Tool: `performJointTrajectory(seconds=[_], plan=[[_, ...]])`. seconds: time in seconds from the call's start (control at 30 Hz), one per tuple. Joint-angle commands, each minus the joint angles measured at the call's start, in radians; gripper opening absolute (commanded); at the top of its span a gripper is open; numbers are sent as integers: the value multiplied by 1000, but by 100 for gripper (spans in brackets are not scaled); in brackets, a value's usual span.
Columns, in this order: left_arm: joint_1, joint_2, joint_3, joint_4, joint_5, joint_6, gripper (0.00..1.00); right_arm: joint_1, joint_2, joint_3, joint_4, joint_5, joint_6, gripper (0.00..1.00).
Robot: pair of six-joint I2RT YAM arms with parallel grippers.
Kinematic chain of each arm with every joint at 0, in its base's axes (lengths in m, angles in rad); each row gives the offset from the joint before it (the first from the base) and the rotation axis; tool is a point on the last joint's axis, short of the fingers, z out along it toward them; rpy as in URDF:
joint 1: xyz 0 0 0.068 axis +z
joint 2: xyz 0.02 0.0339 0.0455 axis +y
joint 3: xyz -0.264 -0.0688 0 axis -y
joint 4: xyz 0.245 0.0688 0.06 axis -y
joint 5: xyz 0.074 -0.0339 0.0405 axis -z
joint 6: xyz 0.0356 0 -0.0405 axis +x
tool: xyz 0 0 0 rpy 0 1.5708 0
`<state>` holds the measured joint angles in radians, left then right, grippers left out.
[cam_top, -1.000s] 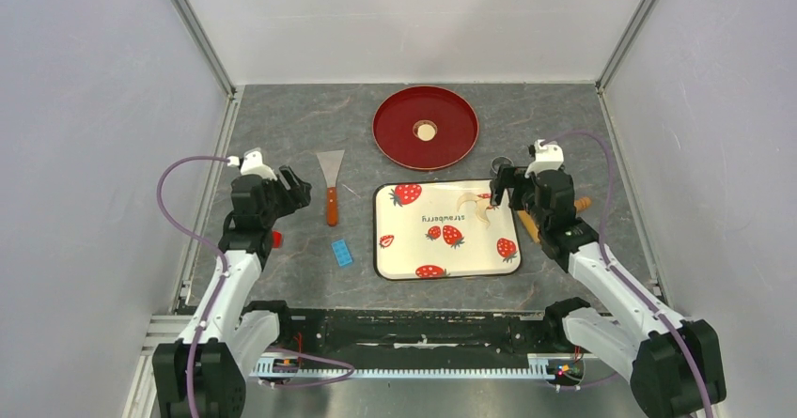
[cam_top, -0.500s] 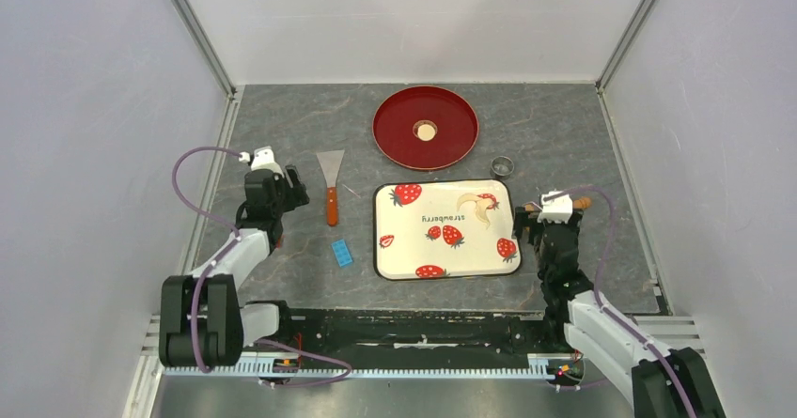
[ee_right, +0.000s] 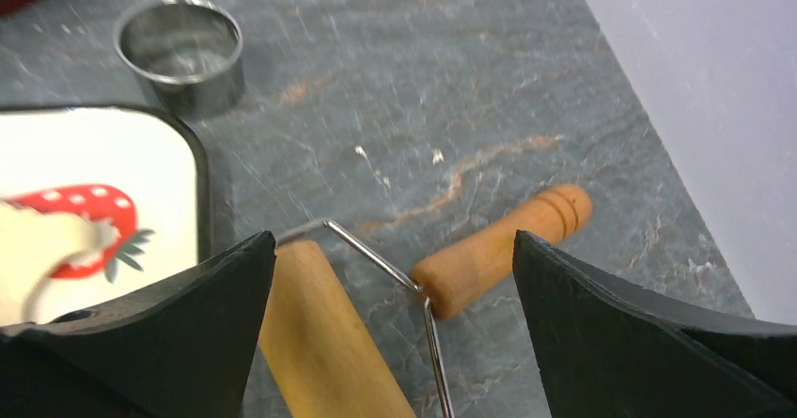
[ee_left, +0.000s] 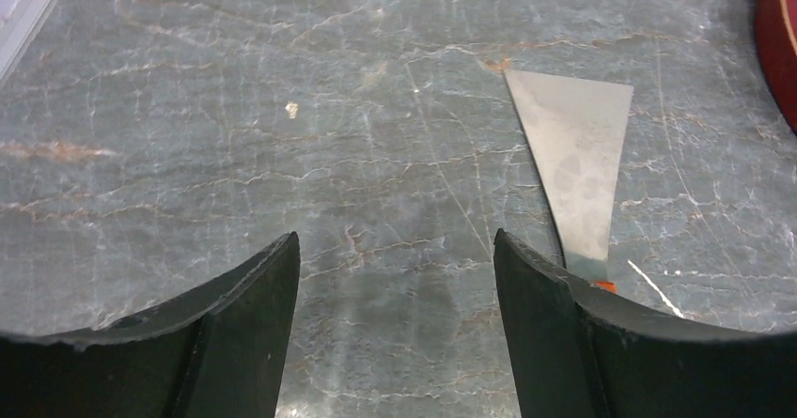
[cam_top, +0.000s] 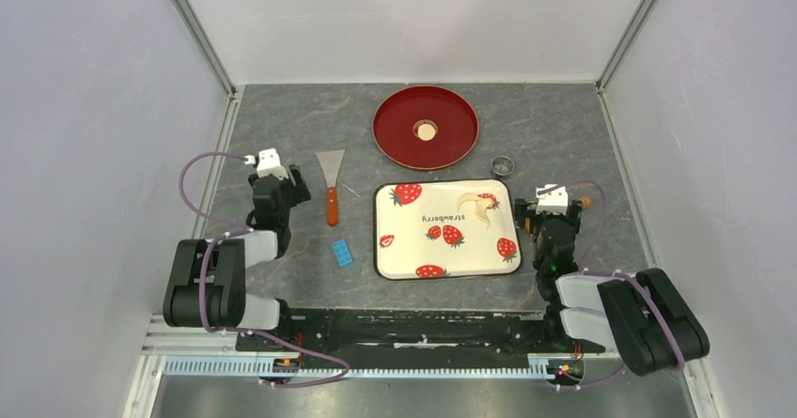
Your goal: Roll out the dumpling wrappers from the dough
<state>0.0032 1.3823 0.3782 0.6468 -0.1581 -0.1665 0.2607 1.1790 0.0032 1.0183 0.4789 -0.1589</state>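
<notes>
One dumpling wrapper point(cam_top: 427, 131), a small pale disc, lies in the middle of the red plate point(cam_top: 395, 127). A curled scrap of dough point(cam_top: 477, 207) rests on the strawberry tray point(cam_top: 442, 249) near its far right corner. The metal ring point(cam_top: 504, 165) point(ee_right: 179, 54) stands on the table just beyond that corner. My right gripper point(cam_top: 548, 216) point(ee_right: 393, 239) hangs open over the wooden rolling pin point(ee_right: 320, 333), whose handle point(ee_right: 503, 249) points away to the right. My left gripper point(cam_top: 282, 191) point(ee_left: 395, 239) is open over bare table, left of the scraper point(ee_left: 578, 164).
The scraper point(cam_top: 330, 178) with its orange handle lies between the left gripper and the tray. A small blue block point(cam_top: 341, 253) sits nearer the front. Grey walls close in both sides and the back. Both arms are folded low near their bases.
Both arms have drawn back toward their bases and folded down. The right gripper has left the ring and tray corner and now sits over the rolling pin. Both stayed open.
</notes>
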Motion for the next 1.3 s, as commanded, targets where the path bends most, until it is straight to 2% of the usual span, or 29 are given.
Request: performJointTrajectory(seconds=[0.0,0.07,0.1,0.13,0.17,0.2,0.23,0.37,0.43,0.47,0.53,1.27], plan=[[-56,67,-80,326,-25,117,79,-43,76,32,56,-39,-13,98],[-73,97,-100,398,-15,144,79,-56,108,61,43,-45,-32,98],[-74,85,-97,369,-12,143,79,-61,125,73,50,-47,-48,98],[-74,82,-96,358,-12,143,79,-64,144,65,84,-48,-60,98],[-74,90,-100,385,-17,144,79,-70,184,40,189,-40,-59,98],[-75,93,-101,391,-17,144,79,-86,188,37,196,-38,-39,98],[-75,86,-99,376,-17,142,79,-103,166,46,134,-68,-24,98],[-77,87,-102,381,-21,145,79,-123,167,-35,274,-129,-27,98],[-79,88,-105,389,-21,144,79,-133,207,-95,430,-148,-31,98],[-78,88,-104,387,-8,149,79,-133,212,-105,453,-169,-43,98],[-78,89,-98,378,1,153,79,-135,195,-80,372,-201,-44,98],[-80,89,-99,379,-2,152,80,-135,199,-90,404,-204,-44,98]])
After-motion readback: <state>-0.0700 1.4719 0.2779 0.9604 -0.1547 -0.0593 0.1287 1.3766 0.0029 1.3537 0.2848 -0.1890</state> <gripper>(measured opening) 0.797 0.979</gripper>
